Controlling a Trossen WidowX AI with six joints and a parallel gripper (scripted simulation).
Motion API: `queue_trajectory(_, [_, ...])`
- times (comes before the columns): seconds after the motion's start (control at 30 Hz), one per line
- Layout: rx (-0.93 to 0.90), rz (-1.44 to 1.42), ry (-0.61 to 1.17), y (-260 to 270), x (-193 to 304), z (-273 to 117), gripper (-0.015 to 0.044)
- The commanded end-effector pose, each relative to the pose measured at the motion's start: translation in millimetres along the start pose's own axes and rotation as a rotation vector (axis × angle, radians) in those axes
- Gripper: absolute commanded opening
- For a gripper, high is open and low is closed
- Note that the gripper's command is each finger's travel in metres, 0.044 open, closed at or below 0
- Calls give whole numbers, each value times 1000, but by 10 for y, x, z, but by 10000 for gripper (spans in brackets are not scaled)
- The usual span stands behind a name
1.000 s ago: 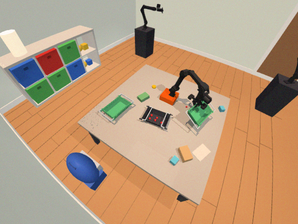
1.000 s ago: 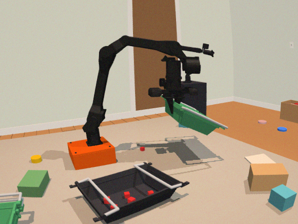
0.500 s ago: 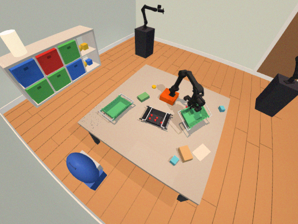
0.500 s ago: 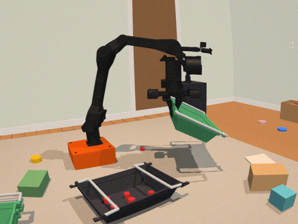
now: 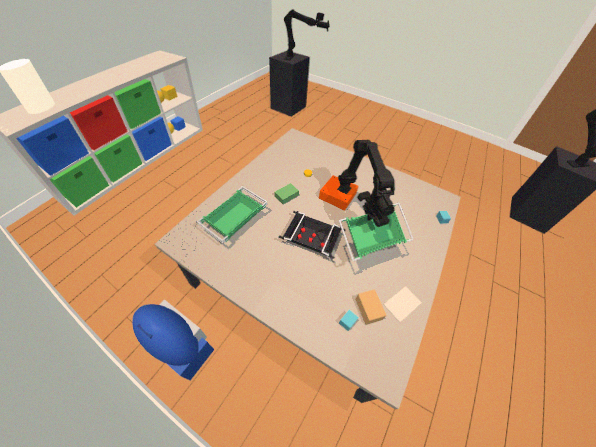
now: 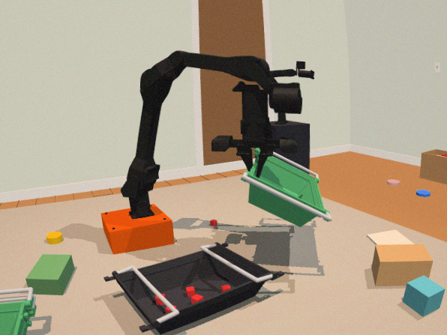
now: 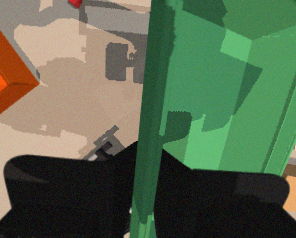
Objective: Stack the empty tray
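The gripper (image 5: 381,220) (image 6: 254,171) (image 7: 144,147) pinches one side of one green tray (image 5: 371,238) (image 6: 275,206) (image 7: 215,100), holding it tipped above the table (image 5: 300,299) (image 6: 210,201) (image 7: 60,95). One black tray (image 5: 312,248) (image 6: 217,309) has five red blocks (image 5: 303,229) (image 6: 190,291) inside and two white bars (image 5: 296,226) (image 6: 154,288) across its top. One more green tray (image 5: 235,214) (image 6: 10,319) sits apart.

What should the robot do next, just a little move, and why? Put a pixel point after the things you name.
I'd say it should gently level the green tray (image 5: 377,236) (image 6: 285,186) (image 7: 220,100) before going over the black tray (image 5: 311,235) (image 6: 187,291). The gripper (image 5: 381,221) (image 6: 254,171) (image 7: 144,147) holds it by one wall, its far end tips down, and both white bars (image 6: 232,263) already cross the black one.
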State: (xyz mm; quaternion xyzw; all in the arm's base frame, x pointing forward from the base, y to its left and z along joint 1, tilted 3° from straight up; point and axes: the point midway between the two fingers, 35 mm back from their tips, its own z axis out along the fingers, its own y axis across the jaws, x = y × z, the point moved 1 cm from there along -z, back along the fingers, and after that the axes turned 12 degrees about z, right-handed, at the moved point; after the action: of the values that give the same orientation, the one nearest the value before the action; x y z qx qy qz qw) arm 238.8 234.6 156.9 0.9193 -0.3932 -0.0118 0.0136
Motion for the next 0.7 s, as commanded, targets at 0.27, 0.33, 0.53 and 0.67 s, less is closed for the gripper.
queue_trajectory(0.27, [22, 163, 6, 16, 517, -56, 0])
queue_trajectory(0.33, [22, 188, 6, 29, 599, -56, 0])
queue_trajectory(0.53, [22, 265, 8, 79, 840, -57, 0])
queue_trajectory(0.67, [22, 316, 9, 122, 999, -57, 0])
